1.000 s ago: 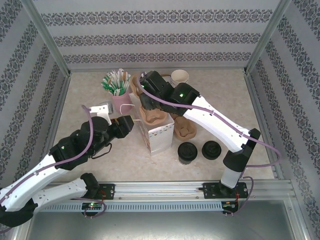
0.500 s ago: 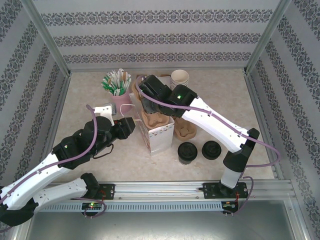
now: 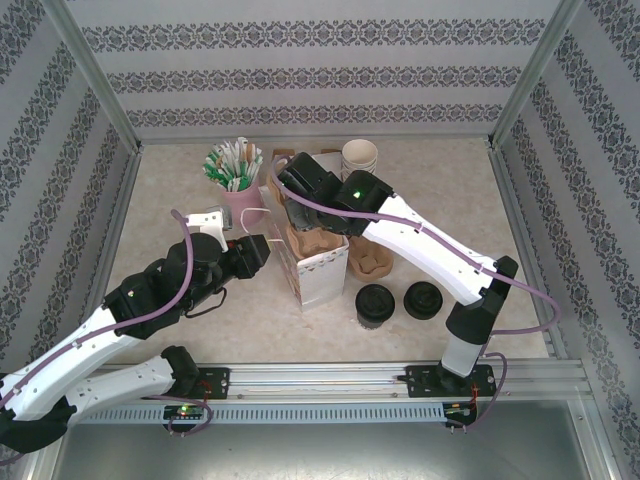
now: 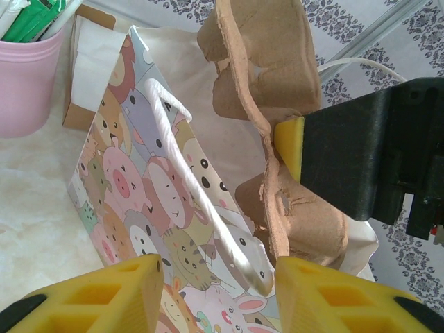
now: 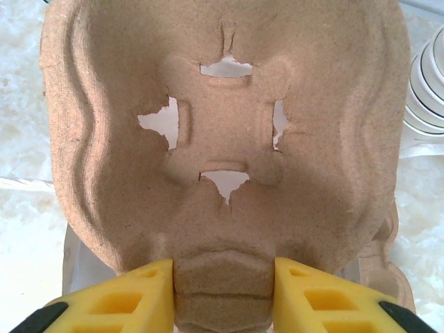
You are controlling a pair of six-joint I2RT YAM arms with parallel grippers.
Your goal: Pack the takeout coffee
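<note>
The coffee [image 3: 375, 303] is stood on the tabletop [image 3: 180, 200], just beside the bag [image 3: 318, 275], and is not yet packed. A pulp carrier [image 5: 222, 139] is pinched by the right claw [image 5: 223, 291] and held partly inside the bag's open mouth. The bag's rope handle is straddled by the left claw [image 4: 218, 274], though a grip cannot be told; seating the carrier and loading the coffee are judged to remain.
</note>
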